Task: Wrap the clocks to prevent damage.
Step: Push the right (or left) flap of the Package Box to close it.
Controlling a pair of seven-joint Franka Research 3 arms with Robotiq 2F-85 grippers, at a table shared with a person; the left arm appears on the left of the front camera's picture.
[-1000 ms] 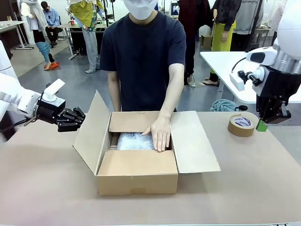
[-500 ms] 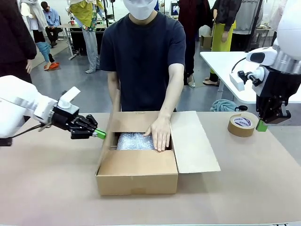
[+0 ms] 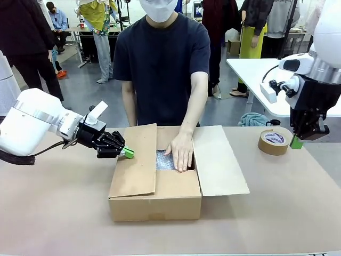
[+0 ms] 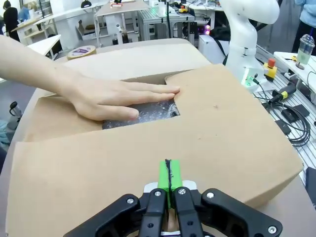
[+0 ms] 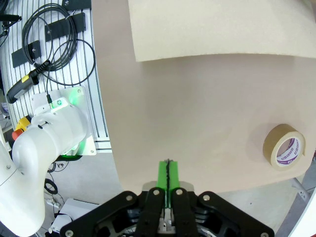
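A cardboard box [image 3: 155, 197] stands mid-table. Inside it lies a bubble-wrapped bundle [image 3: 164, 160], also seen as bubble wrap [image 4: 148, 112] in the left wrist view; no clock face shows. The person's hand [image 3: 181, 151] presses flat on the bundle. My left gripper [image 3: 128, 153] is shut, its green tips against the box's left flap [image 3: 136, 160], which leans in over the opening. In the left wrist view the left gripper [image 4: 169, 177] touches that flap [image 4: 148, 163]. My right gripper [image 3: 296, 142] hangs shut and empty above the table's right side, near a tape roll [image 3: 274, 141].
The box's right flap [image 3: 218, 160] lies spread out flat; the near flap [image 3: 178, 184] is folded in. The tape roll [image 5: 282, 146] sits by the table edge. A teal cloth [image 3: 254, 119] lies behind the table at the right. People stand in the background.
My left arm has swept right and pushed the box's left flap from standing outward to leaning over the opening. The right arm and the person's hand have stayed put.
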